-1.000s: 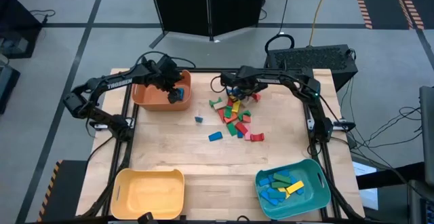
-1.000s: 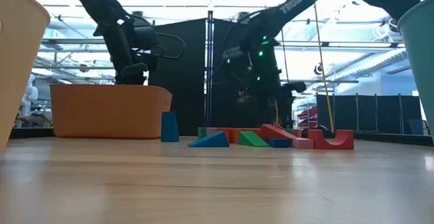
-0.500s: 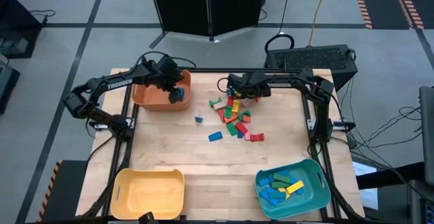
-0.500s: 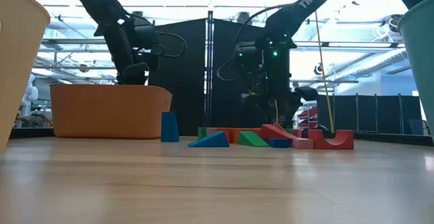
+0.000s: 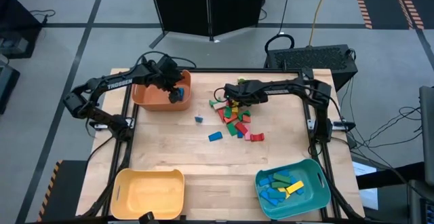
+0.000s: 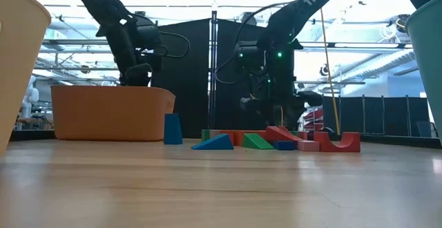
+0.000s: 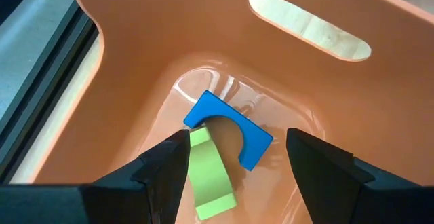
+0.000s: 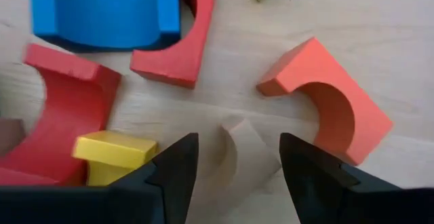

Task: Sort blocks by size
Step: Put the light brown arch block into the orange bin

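Painted wooden blocks lie in a loose pile (image 5: 234, 119) on the table's far middle, also seen in the low view (image 6: 276, 141). My right gripper (image 5: 232, 96) hovers open over the pile's far end. In the right wrist view its fingers (image 8: 237, 142) stand on either side of a pale arch block (image 8: 241, 149) without touching it. An orange arch (image 8: 325, 95), red arches (image 8: 68, 108), a blue arch (image 8: 102, 13) and a yellow block (image 8: 112, 153) lie around it. My left gripper (image 5: 178, 94) is open and empty inside the orange bin (image 5: 146, 96), above a blue arch (image 7: 227, 125) and a green arch (image 7: 210, 173) on the bin's floor.
A lone blue block (image 5: 199, 119) and a blue wedge (image 5: 215, 136) lie left of the pile. A yellow bin (image 5: 149, 193) stands at the near left. A teal bin (image 5: 319, 183) at the near right holds several blue, green and yellow blocks. Bare wood lies between.
My right gripper has gone a little toward the table's near edge, over the pile's far end. The left arm and the blocks have kept still.
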Robot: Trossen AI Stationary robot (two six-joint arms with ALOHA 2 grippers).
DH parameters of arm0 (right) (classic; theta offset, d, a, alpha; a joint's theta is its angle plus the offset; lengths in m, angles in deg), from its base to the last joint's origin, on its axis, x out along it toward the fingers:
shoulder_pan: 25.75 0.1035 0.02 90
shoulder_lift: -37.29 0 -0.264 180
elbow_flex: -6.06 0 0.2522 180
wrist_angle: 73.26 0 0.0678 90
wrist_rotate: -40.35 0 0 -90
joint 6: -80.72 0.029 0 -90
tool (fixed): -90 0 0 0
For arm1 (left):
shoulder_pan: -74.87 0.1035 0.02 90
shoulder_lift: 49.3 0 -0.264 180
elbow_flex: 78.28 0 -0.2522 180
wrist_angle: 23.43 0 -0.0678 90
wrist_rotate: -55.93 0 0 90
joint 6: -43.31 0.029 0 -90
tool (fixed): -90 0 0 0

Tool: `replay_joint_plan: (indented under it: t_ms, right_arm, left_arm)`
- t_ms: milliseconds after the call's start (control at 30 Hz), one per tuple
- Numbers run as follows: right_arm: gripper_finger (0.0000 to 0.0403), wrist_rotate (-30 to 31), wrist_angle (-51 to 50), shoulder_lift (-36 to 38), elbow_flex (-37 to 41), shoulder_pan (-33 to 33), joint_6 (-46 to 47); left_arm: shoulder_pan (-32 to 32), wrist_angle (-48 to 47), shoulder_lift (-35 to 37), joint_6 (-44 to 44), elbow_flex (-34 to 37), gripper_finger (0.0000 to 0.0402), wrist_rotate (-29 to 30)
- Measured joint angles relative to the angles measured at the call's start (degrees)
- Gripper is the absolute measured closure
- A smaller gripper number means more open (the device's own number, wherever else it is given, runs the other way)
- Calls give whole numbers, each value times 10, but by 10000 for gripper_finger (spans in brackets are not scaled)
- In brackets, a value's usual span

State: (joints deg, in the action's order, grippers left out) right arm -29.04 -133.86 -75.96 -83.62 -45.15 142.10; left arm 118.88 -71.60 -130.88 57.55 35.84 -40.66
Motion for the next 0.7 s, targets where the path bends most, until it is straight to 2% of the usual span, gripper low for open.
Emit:
replay_joint_plan:
  t_ms: [433, 700]
  right_arm:
    - [325, -10, 6, -4, 0, -2, -10]
    - [308, 12, 17, -4, 0, -2, -23]
  left_arm:
    - [0, 4, 0, -2, 0, 155, 0]
    - [0, 15, 0, 0, 0, 155, 7]
